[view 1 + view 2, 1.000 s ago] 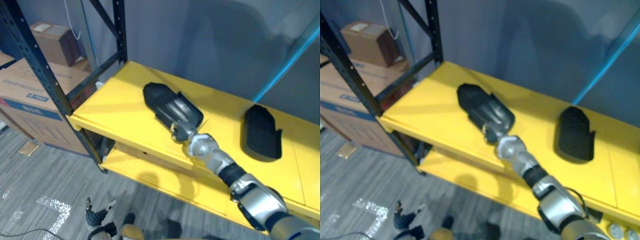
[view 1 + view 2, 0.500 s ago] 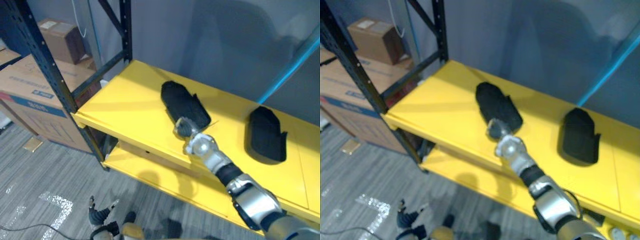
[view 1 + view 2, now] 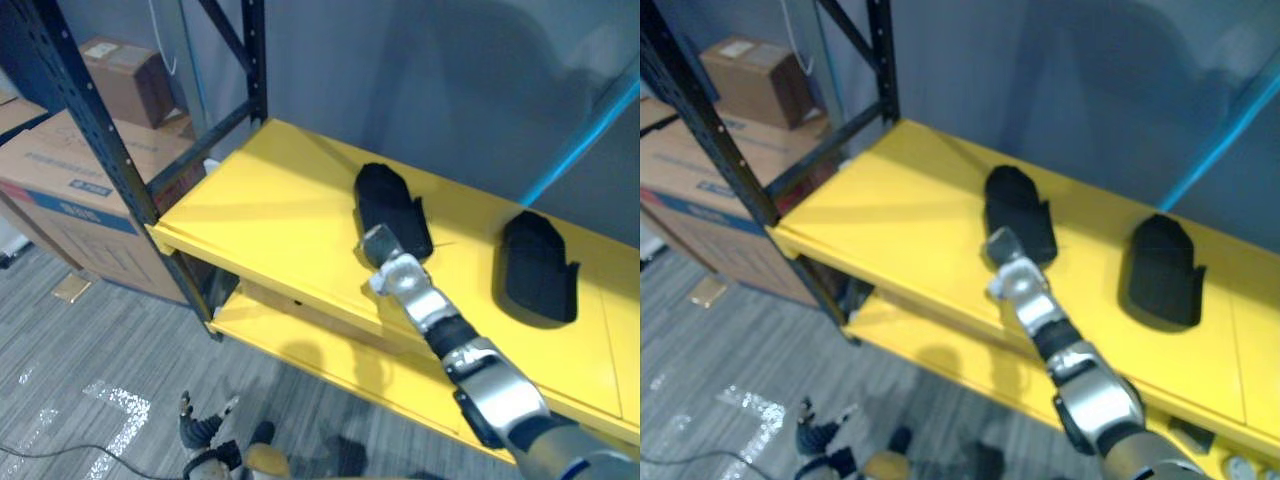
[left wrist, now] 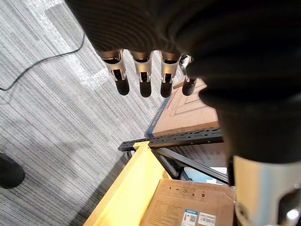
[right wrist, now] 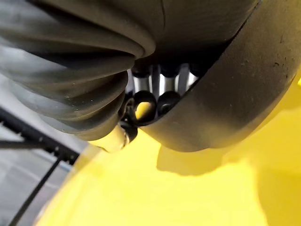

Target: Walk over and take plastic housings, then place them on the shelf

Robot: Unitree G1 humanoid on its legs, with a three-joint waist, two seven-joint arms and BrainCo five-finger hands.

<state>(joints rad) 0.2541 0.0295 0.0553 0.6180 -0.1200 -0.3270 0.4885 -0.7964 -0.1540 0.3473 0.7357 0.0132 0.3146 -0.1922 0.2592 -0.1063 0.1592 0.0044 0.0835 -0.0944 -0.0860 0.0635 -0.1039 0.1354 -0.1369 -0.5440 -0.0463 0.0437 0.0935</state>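
Since the earlier frame, the housing [image 3: 392,205] at my right hand [image 3: 388,262] has turned and shifted along the shelf [image 3: 260,210] toward the second housing [image 3: 537,265]. It now lies mid-shelf, pointing from front edge to back edge, apart from the second one. Right hand meets its near end by the front edge; fingers are closed on it, so it is held. Left hand [image 4: 141,70] hangs over the floor, fingers straight.

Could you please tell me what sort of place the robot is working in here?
Probably a warehouse or stockroom: a yellow shelf on a black metal rack holds two black plastic housings, and cardboard boxes are stacked beside it on the grey floor.
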